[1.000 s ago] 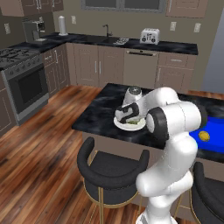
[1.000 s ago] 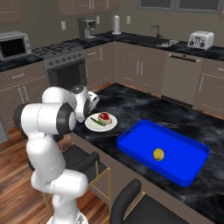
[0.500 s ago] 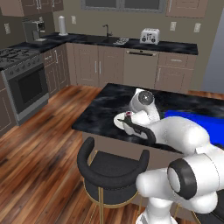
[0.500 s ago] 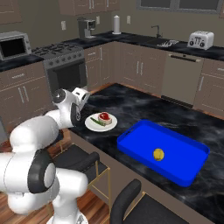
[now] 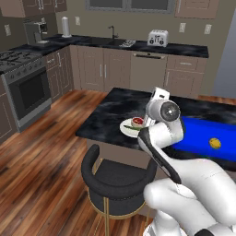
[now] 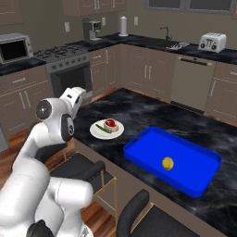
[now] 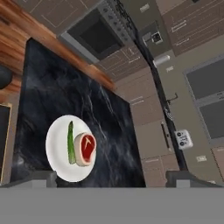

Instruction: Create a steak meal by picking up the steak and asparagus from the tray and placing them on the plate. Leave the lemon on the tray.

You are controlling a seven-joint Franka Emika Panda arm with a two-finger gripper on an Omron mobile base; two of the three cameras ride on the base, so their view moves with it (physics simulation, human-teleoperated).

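The kitchen has a wood plank floor point(image 5: 41, 152) and taupe cabinets along the back wall, under a dark counter point(image 6: 152, 44) running across the top of both base views. A stove point(image 5: 25, 87) stands at the left edge of the left base view, with a coffee maker point(image 6: 92, 28), a paper towel roll point(image 6: 123, 25) and a toaster point(image 6: 212, 42) on that counter, and a microwave point(image 6: 14, 46) at the upper left of the right base view.

The black marbled island top point(image 6: 185, 125) fills the middle of the base views. Black stools point(image 5: 115, 179) sit at its near edge.

On the island, the tray point(image 6: 143, 148) lies right of centre in the right base view, with the lemon point(image 6: 167, 163) resting on its floor. Just left of it, apart from it, is the plate point(image 6: 99, 134), carrying the steak point(image 6: 110, 123) and the asparagus point(image 6: 104, 130) side by side; in the hand view they sit lower left.

The gripper point(image 7: 111, 177) hangs raised off to the side of the plate, its tips wide apart and holding nothing.
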